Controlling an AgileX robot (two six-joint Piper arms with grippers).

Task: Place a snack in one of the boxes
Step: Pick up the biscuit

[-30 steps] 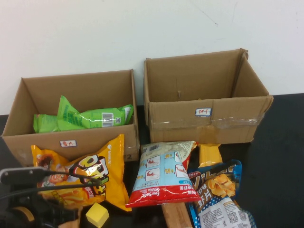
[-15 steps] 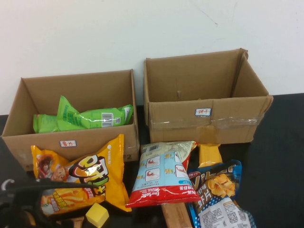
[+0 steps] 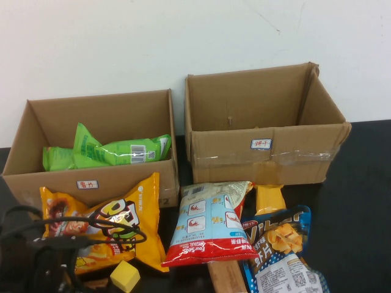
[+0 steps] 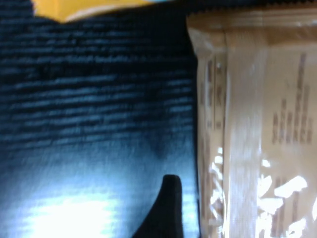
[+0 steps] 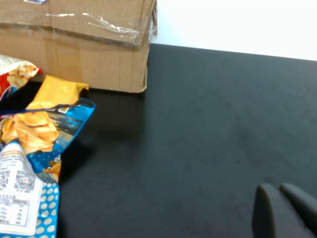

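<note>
The snack [image 3: 122, 207], a big yellow-orange chip bag, leans on the front of the left box [image 3: 36, 183]. My left arm [image 3: 30, 262] is low at the near left corner, with its cable looped across the bag's face. In the left wrist view my left gripper [image 4: 250, 193] is open over a tan packet [image 4: 257, 124]. Only one dark finger [image 4: 168, 208] shows, off to the packet's side, and nothing is held. A yellow edge [image 4: 74, 7] shows beyond. My right gripper [image 5: 276, 189] hangs shut and empty above bare black table. It does not show in the high view.
Green bags [image 3: 116, 151] lie in the left box; the right box [image 3: 293, 159] has nothing visible inside. In front lie a light-blue-and-red bag [image 3: 208, 226], a blue chip bag [image 3: 281, 244], a yellow cube [image 3: 125, 276] and a brown packet [image 3: 226, 278].
My left arm has sunk from across the snack's front to the near left corner. Its cable loop now lies over the bag. The bag and the boxes have stayed put.
</note>
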